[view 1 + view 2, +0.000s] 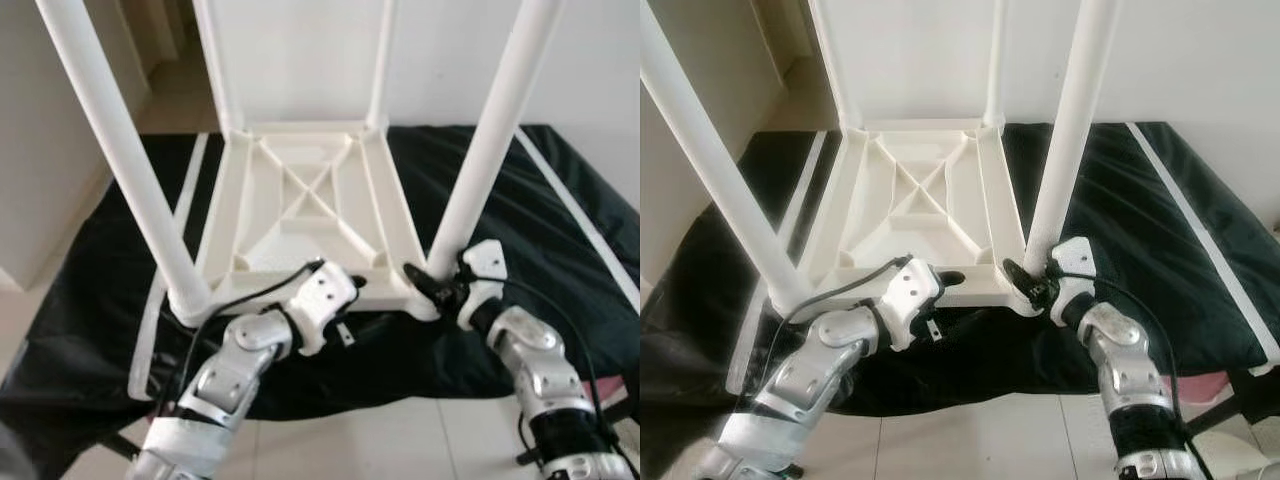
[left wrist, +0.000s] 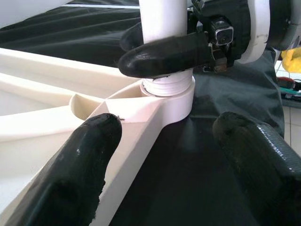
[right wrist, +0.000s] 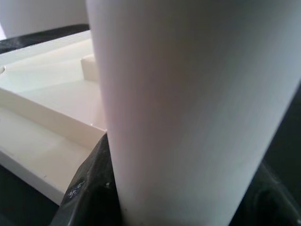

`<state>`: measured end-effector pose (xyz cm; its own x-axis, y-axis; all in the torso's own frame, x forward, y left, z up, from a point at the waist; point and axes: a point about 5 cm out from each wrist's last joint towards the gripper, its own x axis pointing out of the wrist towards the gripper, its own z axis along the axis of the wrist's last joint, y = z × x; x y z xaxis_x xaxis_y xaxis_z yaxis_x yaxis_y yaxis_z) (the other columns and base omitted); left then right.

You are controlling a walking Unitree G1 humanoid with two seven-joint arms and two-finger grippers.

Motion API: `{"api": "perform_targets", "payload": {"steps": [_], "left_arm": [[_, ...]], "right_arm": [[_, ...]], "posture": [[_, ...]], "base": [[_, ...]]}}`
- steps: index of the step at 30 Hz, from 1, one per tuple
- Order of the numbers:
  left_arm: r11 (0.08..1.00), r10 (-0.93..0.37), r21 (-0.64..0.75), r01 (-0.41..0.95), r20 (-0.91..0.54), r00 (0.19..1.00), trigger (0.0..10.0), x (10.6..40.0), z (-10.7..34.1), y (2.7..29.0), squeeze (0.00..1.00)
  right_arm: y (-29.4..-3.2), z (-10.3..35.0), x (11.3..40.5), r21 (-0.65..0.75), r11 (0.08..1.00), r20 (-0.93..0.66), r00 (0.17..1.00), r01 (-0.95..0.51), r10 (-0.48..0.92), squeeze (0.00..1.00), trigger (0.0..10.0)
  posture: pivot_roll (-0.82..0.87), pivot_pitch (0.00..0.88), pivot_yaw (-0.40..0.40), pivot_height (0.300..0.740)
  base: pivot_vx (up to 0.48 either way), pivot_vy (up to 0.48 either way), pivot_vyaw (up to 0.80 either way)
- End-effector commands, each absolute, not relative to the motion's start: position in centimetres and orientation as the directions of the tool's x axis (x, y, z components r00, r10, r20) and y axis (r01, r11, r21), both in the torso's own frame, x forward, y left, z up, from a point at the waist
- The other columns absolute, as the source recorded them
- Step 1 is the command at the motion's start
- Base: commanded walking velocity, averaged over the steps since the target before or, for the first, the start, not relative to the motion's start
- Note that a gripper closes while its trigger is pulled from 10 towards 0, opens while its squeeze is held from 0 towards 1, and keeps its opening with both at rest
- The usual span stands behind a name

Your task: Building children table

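Right gripper is what I check first: its black fingers are wrapped around the base of the near-right leg, right where that leg screws into the corner socket of the table top. My right wrist view has the white tube pressed between the two fingers, and the left wrist view shows one finger lying across the leg just above its threaded collar. So that claw is clamped on the leg.

Left gripper sits at the near edge of the table top, between the two near legs and closer to the right one. Through its own camera I see both fingers spread wide: one finger rests against the white rim of the top, the other hangs apart over the black cloth, with nothing held between them.

As for the table itself, it lies upside down on a black sheet with white stripes, ribbed underside facing up with a cross brace in the middle. All four legs stand upright in the corners: the near-left leg leans across my view on the left, and the two far legs rise against the white wall. Pale floor tiles run along the near side under my arms. Something pink shows at the near right edge of the sheet; I cannot tell what it is.
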<state>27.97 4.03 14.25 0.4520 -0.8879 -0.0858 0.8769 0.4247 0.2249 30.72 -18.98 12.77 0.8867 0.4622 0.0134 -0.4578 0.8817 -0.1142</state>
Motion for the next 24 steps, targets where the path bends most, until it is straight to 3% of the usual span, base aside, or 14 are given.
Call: {"api": "perform_targets", "payload": {"steps": [1, 7, 9, 16, 20, 24], "left_arm": [[0.379, -0.907, 0.222, 0.898, -0.105, 0.409, 10.0, 27.8, 14.2, 3.7, 0.00], [0.359, -0.914, 0.220, 0.907, -0.114, 0.389, 10.0, 27.6, 14.0, 3.5, 0.00], [0.363, -0.912, 0.218, 0.906, -0.114, 0.393, 10.0, 27.8, 13.9, 3.3, 0.00], [0.364, -0.914, 0.220, 0.905, -0.102, 0.392, 10.0, 27.8, 13.9, 2.8, 0.00], [0.389, -0.903, 0.238, 0.890, -0.093, 0.419, 10.0, 28.3, 14.2, 2.8, 0.00], [0.434, -0.881, 0.248, 0.866, -0.086, 0.466, 10.0, 28.8, 14.2, 3.4, 0.00]], "right_arm": [[-19.2, 10.8, 30.1, -0.085, 0.894, -0.068, 0.898, -0.439, 0.434, 0.00, 10.0], [-19.8, 10.8, 29.9, -0.098, 0.975, -0.067, 0.979, -0.199, 0.193, 0.00, 10.0], [-19.4, 10.4, 29.7, -0.022, 1.000, -0.094, 0.995, -0.020, 0.018, 0.00, 10.0], [-18.0, 10.1, 29.0, -0.001, 0.995, -0.084, 0.992, 0.096, -0.096, 0.00, 10.0], [-16.3, 9.5, 28.2, 0.075, 0.959, -0.113, 0.958, 0.272, -0.262, 0.00, 10.0], [-14.7, 9.8, 28.2, 0.106, 0.969, -0.116, 0.970, 0.224, -0.212, 0.00, 10.0]], "posture": [[-0.09, 0.060, 0.046, 0.740], [-0.12, 0.065, 0.058, 0.740], [-0.13, 0.066, 0.057, 0.740], [-0.14, 0.055, 0.059, 0.740], [-0.13, 0.049, 0.050, 0.740], [-0.13, 0.048, 0.051, 0.740]], "base": [[0.000, 0.000, 0.00], [0.000, 0.000, 0.00], [0.000, 0.000, 0.00], [0.000, 0.000, 0.00], [0.000, 0.000, 0.00], [0.000, 0.000, 0.00]]}}
